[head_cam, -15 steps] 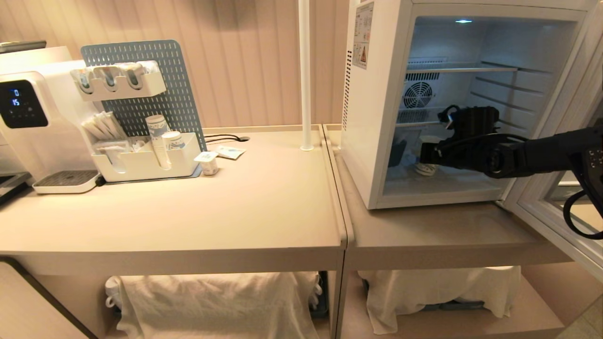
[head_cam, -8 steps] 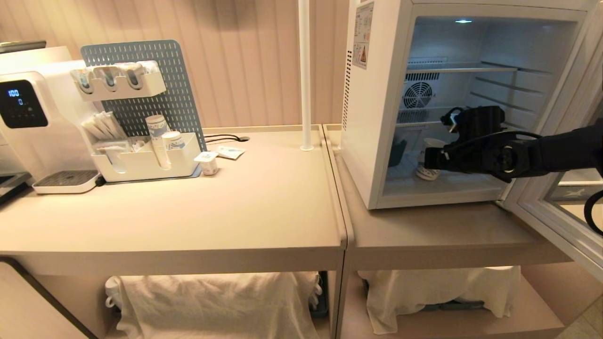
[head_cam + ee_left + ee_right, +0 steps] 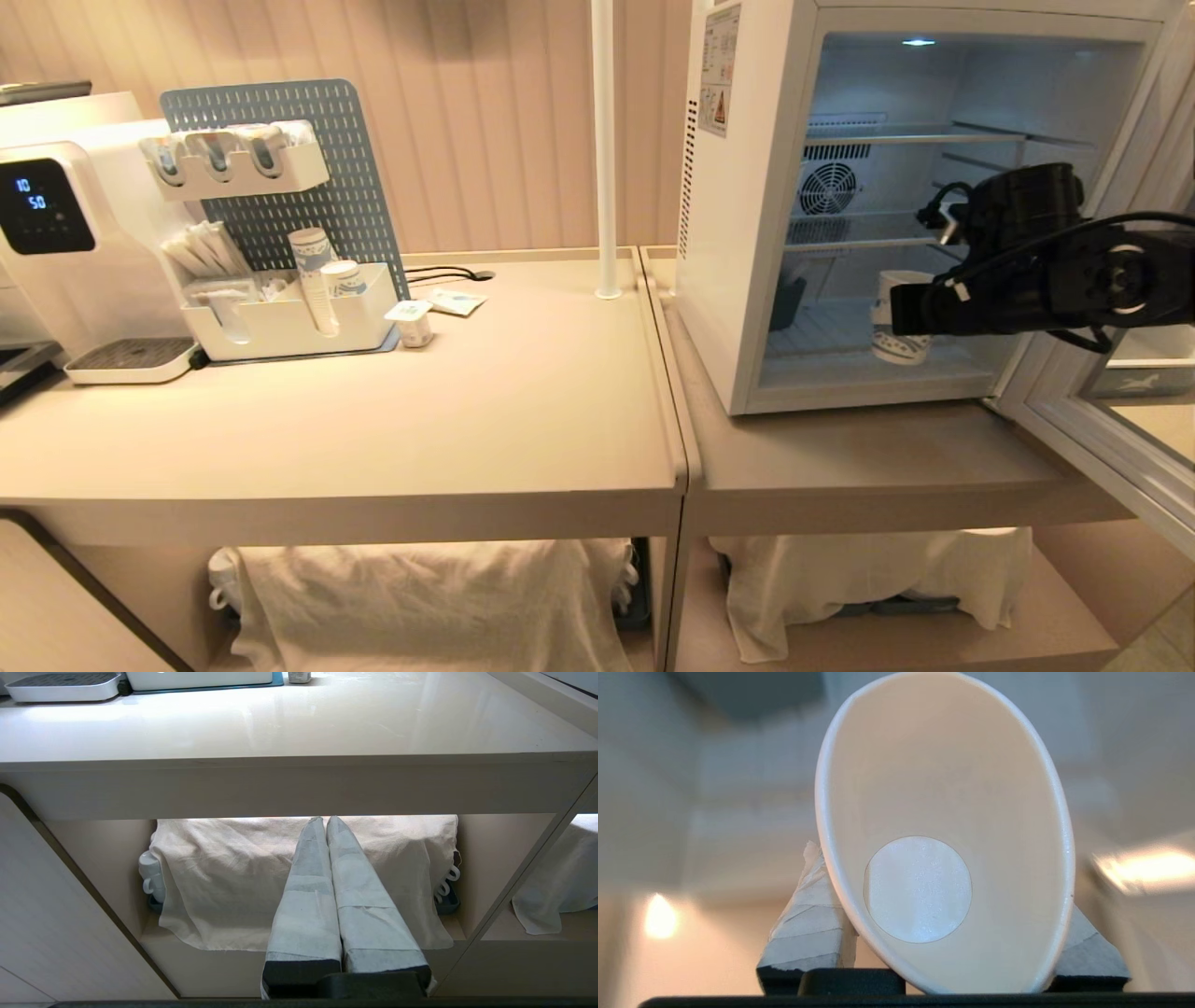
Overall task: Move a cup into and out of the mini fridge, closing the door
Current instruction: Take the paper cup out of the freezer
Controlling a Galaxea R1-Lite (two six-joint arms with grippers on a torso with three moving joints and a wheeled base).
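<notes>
We see the white box-shaped mini fridge [image 3: 747, 205] standing on the right-hand beige counter [image 3: 840, 457], its interior lit, with wire shelves and a round fan at the back. Its pale grey-framed door [image 3: 1102, 411] is swung wide open to the right.

Our right gripper [image 3: 898, 313] reaches in from the right at the fridge's open front, and it is clamped on the small white paper cup with a blue printed pattern [image 3: 898, 317]. In the head view the cup sits upright in the lower compartment opening, near the front; we cannot tell whether its base touches the fridge floor. In the right wrist view the cup [image 3: 943, 835] fills the frame, mouth toward the camera, with a taped fingertip [image 3: 810, 924] pressed against each side of its wall.

Our left gripper [image 3: 325, 823] is parked low in front of the near edge of the left counter, its two taped fingers pressed together and holding nothing, pointing at a white cloth [image 3: 261, 872] draped over the under-counter shelf.

On the left counter, well apart from the fridge, stand a white water dispenser with a dark display [image 3: 65, 233], a grey-blue pegboard organiser [image 3: 280, 177], a stack of printed paper cups [image 3: 313, 275] in a white tray, and a tiny foil-lidded tub [image 3: 411, 322]. A white pole [image 3: 605, 149] rises at the far side between the counters.
</notes>
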